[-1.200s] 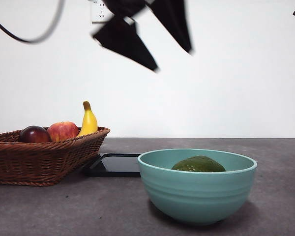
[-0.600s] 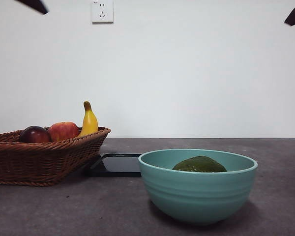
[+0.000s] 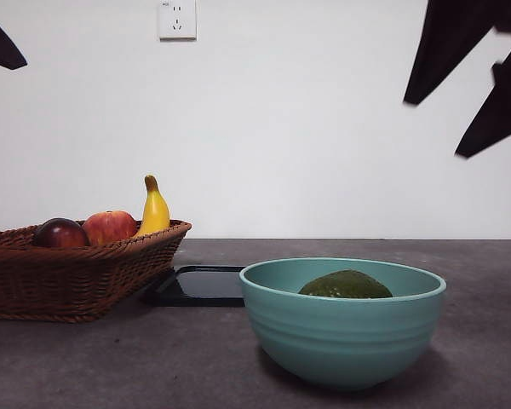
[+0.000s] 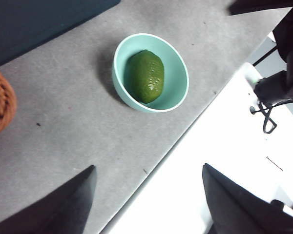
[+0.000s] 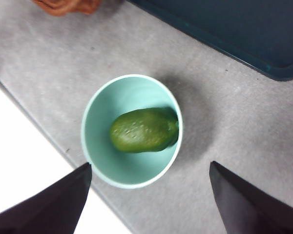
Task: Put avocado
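Below right end effector [image 5: 149,195], jaws wide and empty: avocado [image 5: 144,129] lying flat in teal bowl [image 5: 100,122], long axis crosswise; left end effector [image 4: 149,200] wide too, farther.

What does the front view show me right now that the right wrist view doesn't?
Only the front view shows the woven brown wicker basket's dark red-purple round fruit, red-yellow apple and yellow banana, plus the white wall socket. Only the right wrist view shows the right tool, open above the bowl. Both show the dark olive-green avocado lying in the teal bowl and the black tray.
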